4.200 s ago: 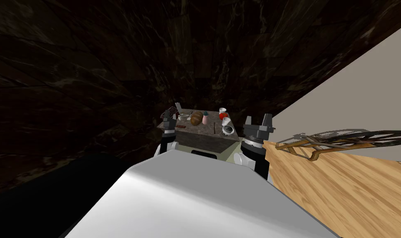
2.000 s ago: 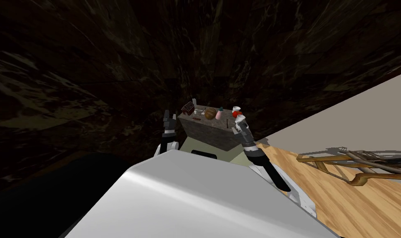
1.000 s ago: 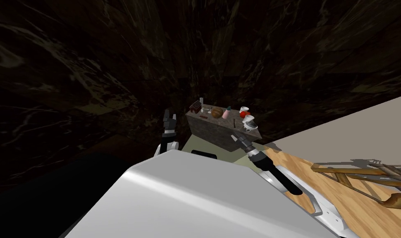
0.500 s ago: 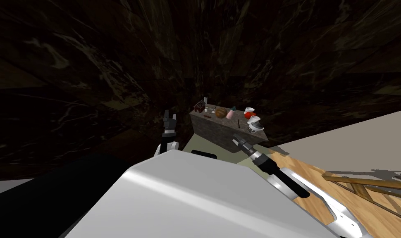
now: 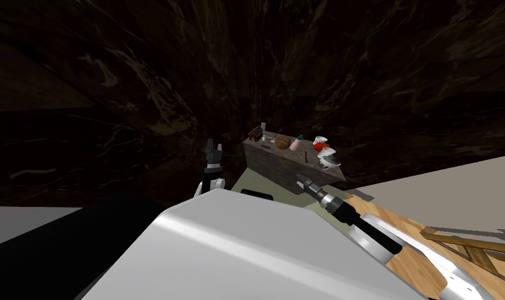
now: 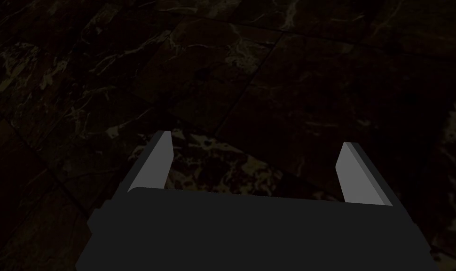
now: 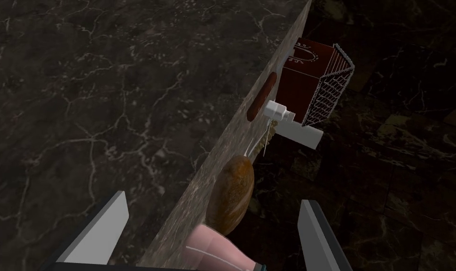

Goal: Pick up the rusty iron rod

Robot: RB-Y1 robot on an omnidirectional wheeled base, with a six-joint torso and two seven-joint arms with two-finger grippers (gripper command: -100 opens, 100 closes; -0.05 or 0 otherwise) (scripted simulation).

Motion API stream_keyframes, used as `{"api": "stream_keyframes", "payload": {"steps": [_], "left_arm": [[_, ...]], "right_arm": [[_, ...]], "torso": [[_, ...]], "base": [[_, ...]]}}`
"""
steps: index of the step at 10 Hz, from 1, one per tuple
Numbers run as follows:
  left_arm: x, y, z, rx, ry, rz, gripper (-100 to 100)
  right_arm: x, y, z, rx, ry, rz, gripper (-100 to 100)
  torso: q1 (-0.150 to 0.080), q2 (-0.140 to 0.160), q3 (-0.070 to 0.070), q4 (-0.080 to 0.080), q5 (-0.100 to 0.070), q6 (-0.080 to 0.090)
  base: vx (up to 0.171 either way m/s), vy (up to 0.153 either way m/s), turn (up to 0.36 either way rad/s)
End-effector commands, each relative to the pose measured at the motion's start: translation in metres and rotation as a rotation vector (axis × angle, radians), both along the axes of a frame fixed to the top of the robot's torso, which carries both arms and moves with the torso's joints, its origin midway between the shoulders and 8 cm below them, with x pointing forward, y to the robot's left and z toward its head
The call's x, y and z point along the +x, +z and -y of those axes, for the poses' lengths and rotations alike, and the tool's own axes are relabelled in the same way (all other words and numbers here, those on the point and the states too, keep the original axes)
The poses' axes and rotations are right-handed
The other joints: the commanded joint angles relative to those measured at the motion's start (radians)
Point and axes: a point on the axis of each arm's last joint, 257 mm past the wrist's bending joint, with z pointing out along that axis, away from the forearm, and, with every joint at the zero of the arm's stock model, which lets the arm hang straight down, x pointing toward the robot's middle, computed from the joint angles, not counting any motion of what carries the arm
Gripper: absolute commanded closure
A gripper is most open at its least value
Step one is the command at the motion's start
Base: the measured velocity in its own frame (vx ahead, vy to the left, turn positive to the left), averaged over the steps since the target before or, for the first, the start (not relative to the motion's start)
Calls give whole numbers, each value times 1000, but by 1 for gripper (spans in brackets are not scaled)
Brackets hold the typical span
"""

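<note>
A thin dark rod [image 5: 305, 156] lies on the top of a dark stone block table [image 5: 277, 167], near its right end. My right gripper [image 5: 300, 179] hovers low in front of the table's near face, below the rod, and is open [image 7: 213, 200] with nothing between its fingers. In the right wrist view the tabletop [image 7: 222, 155] runs edge-on, with a brown loaf [image 7: 231, 193] and a pink bottle [image 7: 217, 251] close ahead. My left gripper [image 5: 213, 147] is raised left of the table and open [image 6: 256, 139].
On the table also stand a brown box with a mesh side [image 7: 311, 80], a white bottle [image 7: 293, 124], a short reddish-brown piece [image 7: 261, 96], a red item [image 5: 322, 147] and white cups [image 5: 327, 156]. Dark marble walls surround it. A wooden frame [image 5: 470, 250] lies on the wood floor at right.
My view has swung, so the table now sits further right. My right arm has stretched out and dropped toward the table's near face. The left arm has stayed put.
</note>
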Motion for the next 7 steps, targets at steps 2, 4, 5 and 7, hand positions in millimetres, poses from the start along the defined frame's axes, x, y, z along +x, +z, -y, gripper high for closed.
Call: {"api": "stream_keyframes", "payload": {"steps": [2,4,5,7], "left_arm": [[0,0,0,0,0,0,0],[0,0,0,0,0,0,0],[0,0,0,0,0,0,0],[0,0,0,0,0,0,0]], "right_arm": [[-16,-26,24,-61,-3,-96,-100],[-28,-41,45,-114,-3,-161,-100],[-28,-40,49,-139,12,-166,-100],[-40,-53,72,-194,10,-229,-100]], "torso": [[0,0,0,0,0,1],[1,-1,0,0,0,1],[1,-1,0,0,0,0],[0,-2,-1,0,0,0]], "base": [[-22,59,135],[-19,63,118],[-11,57,95],[-3,47,119]]}}
